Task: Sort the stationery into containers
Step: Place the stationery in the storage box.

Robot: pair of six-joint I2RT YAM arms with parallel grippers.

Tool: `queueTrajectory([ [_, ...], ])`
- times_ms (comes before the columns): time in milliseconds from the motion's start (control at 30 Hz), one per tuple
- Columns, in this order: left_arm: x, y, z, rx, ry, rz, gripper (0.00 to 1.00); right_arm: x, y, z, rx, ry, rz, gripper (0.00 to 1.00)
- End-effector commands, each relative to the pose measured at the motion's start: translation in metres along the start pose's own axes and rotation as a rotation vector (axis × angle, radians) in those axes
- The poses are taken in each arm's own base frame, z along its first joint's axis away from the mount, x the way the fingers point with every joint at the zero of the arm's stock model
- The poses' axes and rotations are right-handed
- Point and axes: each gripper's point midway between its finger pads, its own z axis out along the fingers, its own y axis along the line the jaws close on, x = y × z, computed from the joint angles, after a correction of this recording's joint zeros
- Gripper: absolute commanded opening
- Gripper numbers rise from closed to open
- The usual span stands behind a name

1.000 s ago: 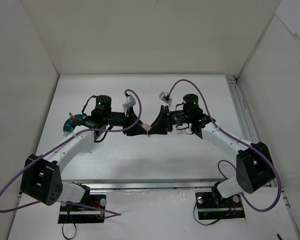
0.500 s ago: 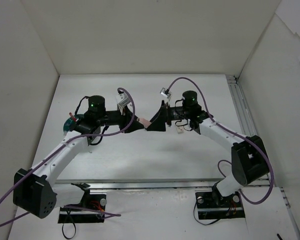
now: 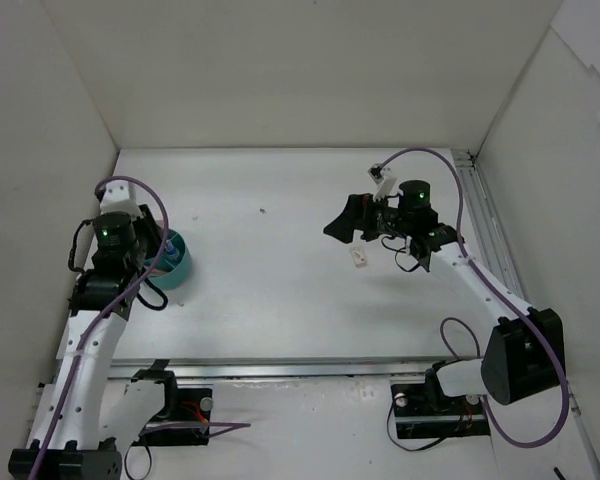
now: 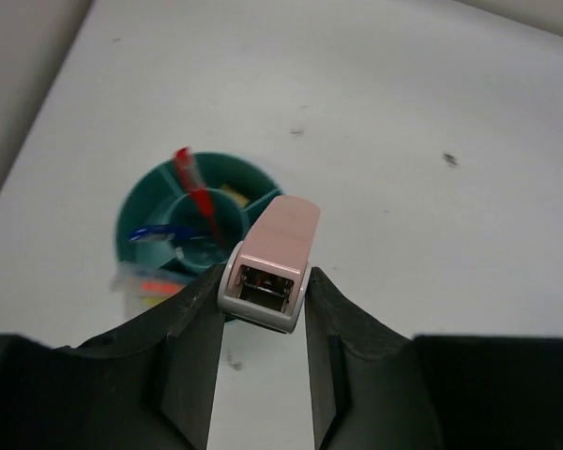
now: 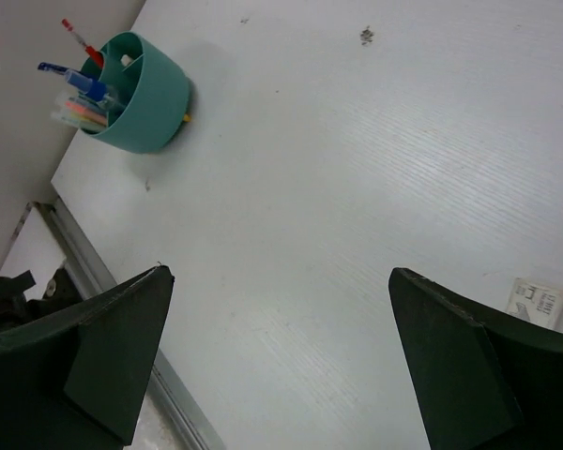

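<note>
My left gripper (image 4: 263,286) is shut on a small pink stationery piece with a grey end (image 4: 272,258), which sits between both fingers. It hangs above the round teal container (image 4: 136,202), which stands at the table's left (image 3: 176,262). A red pen (image 4: 195,192) and blue pens (image 5: 70,77) stand in the container with other stationery. My right gripper (image 5: 281,281) is open and empty above the right middle of the table (image 3: 342,222). A small white eraser (image 3: 359,258) lies below it, also in the right wrist view (image 5: 537,300).
White walls close in the table on the left, back and right. A metal rail (image 3: 480,215) runs along the right edge. Purple cables loop over both arms. A small dark speck (image 3: 262,211) marks the table behind the middle.
The two grippers met at mid-table around the pink piece. The right gripper opened and drew back right. The left arm swung left to the teal container, carrying the pink piece.
</note>
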Motion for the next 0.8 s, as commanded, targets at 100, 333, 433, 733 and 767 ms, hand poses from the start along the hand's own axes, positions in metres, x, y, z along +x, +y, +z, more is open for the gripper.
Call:
queueTrajectory([
  [100,-0.018,0.087,-0.006,-0.423,-0.023,-0.205,0.00,-0.026,-0.019,-0.015,0.131,-0.083,-0.042,0.98],
  [333,-0.031,0.136,0.010,-0.502,-0.040,-0.254,0.00,-0.025,-0.025,-0.017,0.137,-0.075,-0.027,0.98],
  [433,-0.030,0.128,0.031,-0.389,-0.024,-0.190,0.00,-0.023,-0.027,-0.017,0.141,-0.071,-0.026,0.98],
  [733,-0.001,0.133,0.075,-0.353,0.102,-0.150,0.00,-0.023,-0.033,-0.021,0.156,-0.078,-0.015,0.98],
  [767,0.004,0.135,0.080,-0.357,0.119,-0.154,0.00,-0.023,-0.032,-0.021,0.148,-0.076,-0.014,0.98],
])
